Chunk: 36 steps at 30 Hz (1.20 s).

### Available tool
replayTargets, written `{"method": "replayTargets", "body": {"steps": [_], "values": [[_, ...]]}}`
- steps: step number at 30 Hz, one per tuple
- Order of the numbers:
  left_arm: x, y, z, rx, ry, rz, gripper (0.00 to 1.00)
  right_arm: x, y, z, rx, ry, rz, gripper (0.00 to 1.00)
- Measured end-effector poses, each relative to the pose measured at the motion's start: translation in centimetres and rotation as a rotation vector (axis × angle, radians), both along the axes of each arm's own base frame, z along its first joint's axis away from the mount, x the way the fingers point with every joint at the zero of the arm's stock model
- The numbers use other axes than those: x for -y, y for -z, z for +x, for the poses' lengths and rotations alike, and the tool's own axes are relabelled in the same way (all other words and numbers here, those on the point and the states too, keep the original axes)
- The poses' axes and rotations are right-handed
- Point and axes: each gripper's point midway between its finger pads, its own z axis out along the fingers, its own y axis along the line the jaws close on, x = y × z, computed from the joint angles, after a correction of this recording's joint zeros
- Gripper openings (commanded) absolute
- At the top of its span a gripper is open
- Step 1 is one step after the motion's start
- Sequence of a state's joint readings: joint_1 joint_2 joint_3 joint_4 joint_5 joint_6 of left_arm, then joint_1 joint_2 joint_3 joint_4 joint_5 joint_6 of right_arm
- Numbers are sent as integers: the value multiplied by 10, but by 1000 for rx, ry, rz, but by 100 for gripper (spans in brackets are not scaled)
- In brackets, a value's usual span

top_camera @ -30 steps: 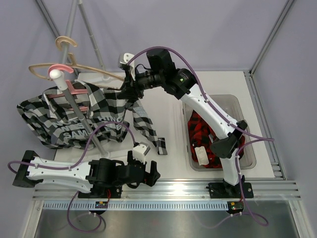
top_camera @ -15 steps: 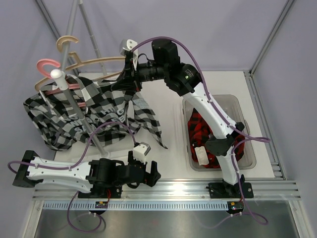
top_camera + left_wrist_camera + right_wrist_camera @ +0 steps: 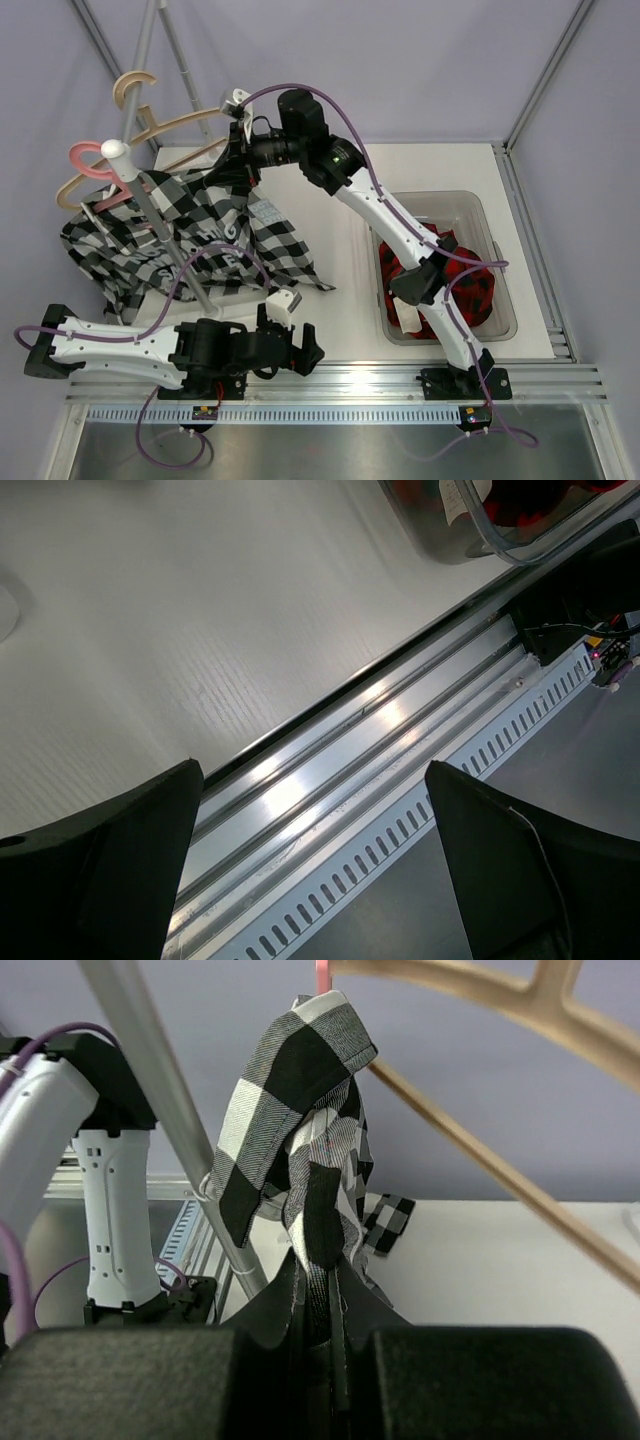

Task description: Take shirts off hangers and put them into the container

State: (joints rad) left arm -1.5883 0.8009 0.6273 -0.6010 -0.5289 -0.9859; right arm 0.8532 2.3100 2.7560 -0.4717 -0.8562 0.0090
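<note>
Clearly, we pinch the black-and-white check shirt [image 3: 300, 1090] in our right gripper [image 3: 318, 1300], beside the beige hanger [image 3: 500, 1171], our left gripper [image 3: 312, 860] spread wide.

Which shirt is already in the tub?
The red-and-black shirt; it lies in the tub. The black-and-white shirt is outside it, pinched in the right gripper.

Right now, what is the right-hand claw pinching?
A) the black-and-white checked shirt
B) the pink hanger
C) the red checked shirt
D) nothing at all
A: the wrist view shows the right claw closed on a fold of the black-and-white shirt, while the red shirt already lies in the container.
</note>
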Motion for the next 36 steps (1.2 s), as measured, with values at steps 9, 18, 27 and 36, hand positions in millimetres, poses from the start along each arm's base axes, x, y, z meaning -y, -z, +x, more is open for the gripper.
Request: {"method": "replayTargets", "body": {"steps": [9,18,27,36], "values": [[0,6,-1,7,16,10,99,0,42,17,-47,95,-98,0],[3,3,0,36,45,7,98,59,21,-3,4,235,-145,0],[23,-38,0,136,128,-39,95,139,22,-17,-2,471,-185,0],[59,-186,27,321,50,-195,99,236,33,-42,-50,722,-198,0]]}}
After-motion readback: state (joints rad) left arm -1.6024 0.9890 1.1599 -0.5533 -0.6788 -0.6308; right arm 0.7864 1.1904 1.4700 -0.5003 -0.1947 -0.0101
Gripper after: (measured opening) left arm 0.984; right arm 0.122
